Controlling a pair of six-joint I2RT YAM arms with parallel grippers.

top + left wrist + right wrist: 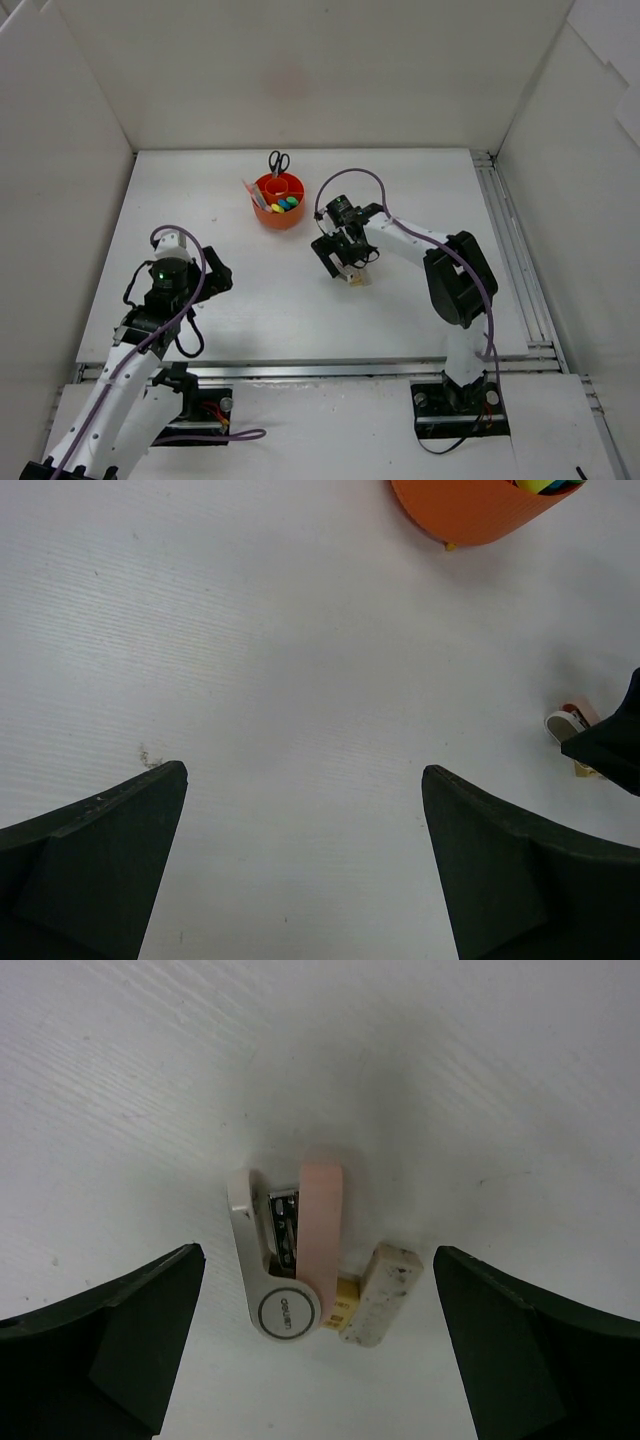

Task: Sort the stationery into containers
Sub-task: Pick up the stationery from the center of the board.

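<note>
The right tool (318, 1252) hangs with its two dark fingers spread wide and holds nothing. Directly under it is a small white plastic stapler (248, 1245) with a pale pink top lever and a round ringed logo at its hinge end. Against that hinge end lies a grubby beige block eraser (386, 1290), speckled with dark marks, with a sliver of yellow showing between the two. Both lie flat on the white desk (250, 300), right of centre. They are well apart from the low round bright orange plastic organiser (280, 220), which stands farther back near the middle. In the organiser, black-handled scissors (279, 160) stand upright at the far side. Blue, green and yellow highlighters (287, 204) show their caps at its near right side, and a thin pink pen (254, 191) leans at its left rim. The left tool (305, 772) is equally spread and empty, over bare desk at the near left.
</note>
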